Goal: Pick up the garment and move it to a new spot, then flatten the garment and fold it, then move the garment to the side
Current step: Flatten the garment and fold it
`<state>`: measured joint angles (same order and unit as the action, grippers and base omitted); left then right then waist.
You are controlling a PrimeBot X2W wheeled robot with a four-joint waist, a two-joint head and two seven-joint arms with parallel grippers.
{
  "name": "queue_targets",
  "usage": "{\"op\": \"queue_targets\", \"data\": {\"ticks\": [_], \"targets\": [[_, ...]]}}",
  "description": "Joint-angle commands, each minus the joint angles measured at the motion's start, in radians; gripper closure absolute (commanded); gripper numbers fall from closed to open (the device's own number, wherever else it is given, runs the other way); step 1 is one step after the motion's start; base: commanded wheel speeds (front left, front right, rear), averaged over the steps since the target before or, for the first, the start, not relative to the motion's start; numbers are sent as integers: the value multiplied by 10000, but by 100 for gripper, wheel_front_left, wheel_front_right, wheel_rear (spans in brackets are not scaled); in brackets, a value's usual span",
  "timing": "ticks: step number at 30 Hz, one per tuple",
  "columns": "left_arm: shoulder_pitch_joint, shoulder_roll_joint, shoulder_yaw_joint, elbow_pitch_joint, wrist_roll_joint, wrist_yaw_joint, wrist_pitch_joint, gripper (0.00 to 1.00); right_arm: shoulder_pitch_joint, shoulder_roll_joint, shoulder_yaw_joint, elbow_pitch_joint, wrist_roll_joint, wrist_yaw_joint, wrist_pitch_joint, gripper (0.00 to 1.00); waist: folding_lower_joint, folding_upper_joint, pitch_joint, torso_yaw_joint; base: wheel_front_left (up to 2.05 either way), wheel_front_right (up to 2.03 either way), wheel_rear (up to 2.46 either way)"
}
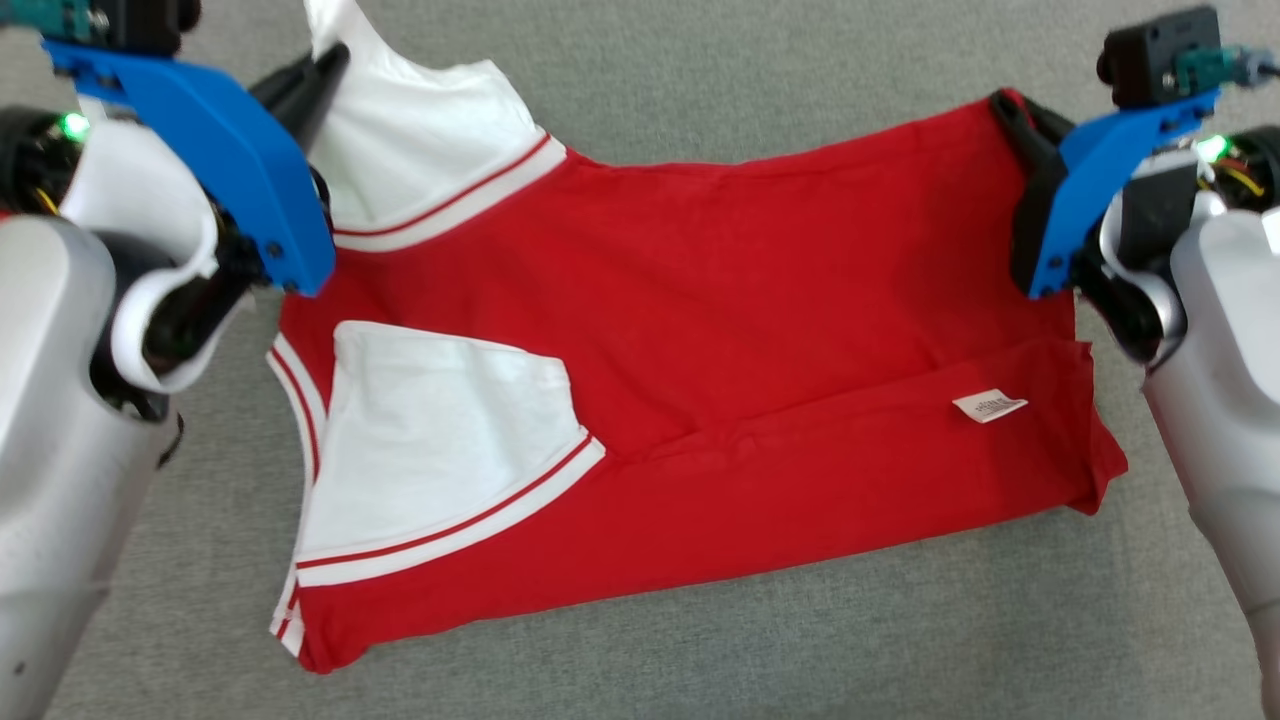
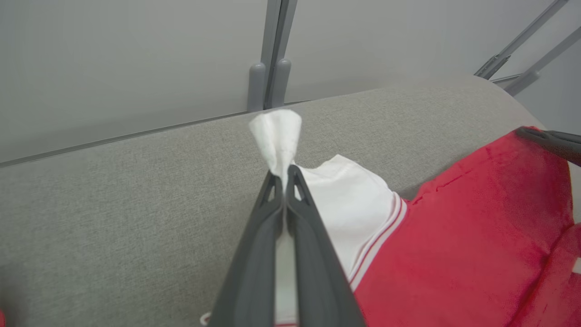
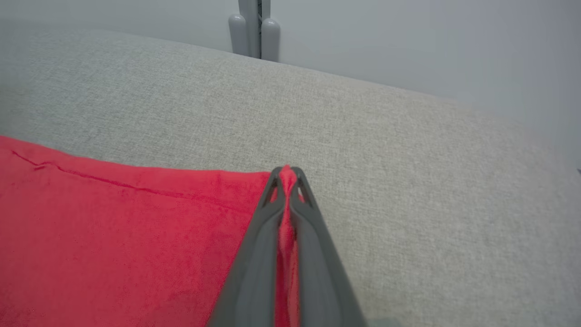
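- The red shirt (image 1: 700,330) lies across the grey surface (image 1: 700,650), its near long edge already turned in over the body, so a white label (image 1: 989,405) faces up.
- The left claw (image 1: 335,55) is pinched tight on the far white sleeve (image 1: 420,150). A tuft of sleeve cloth pokes out past its tips, and the sleeve is lifted off the surface.
- The right claw (image 1: 1003,103) is clamped on the far red hem corner (image 3: 254,181), with cloth bunched between its fingers.
- Holding both ends of the far edge lets the arms carry it over as one straight line, likely for the next fold.
- The near sleeve (image 1: 430,430) lies flat on the body, free of either claw.
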<state>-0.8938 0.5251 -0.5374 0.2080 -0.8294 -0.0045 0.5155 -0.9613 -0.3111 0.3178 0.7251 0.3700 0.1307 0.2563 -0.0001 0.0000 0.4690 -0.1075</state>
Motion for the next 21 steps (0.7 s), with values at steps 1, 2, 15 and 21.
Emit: {"op": "queue_targets", "data": {"ticks": [1,2,15,21], "targets": [[199,22,-20,-130,-49,-58,-102,100,240,-155,72,-72,150,2,-132,100,1,0,-109,8,0,0,0],[393,42,-25,-277,-98,-82,-163,100,378,-239,146,-158,298,2,-275,100,1,0,-220,57,0,0,0],[3650,255,-163,-2381,-646,429,-987,100,3166,-1307,73,-1560,1393,2,-1039,100,1,0,-1625,501,0,0,0],[4992,148,-119,-2606,-874,738,-1619,100,4168,-1385,-393,-2069,1483,2,-1070,100,1,0,-1866,581,0,0,0]]}}
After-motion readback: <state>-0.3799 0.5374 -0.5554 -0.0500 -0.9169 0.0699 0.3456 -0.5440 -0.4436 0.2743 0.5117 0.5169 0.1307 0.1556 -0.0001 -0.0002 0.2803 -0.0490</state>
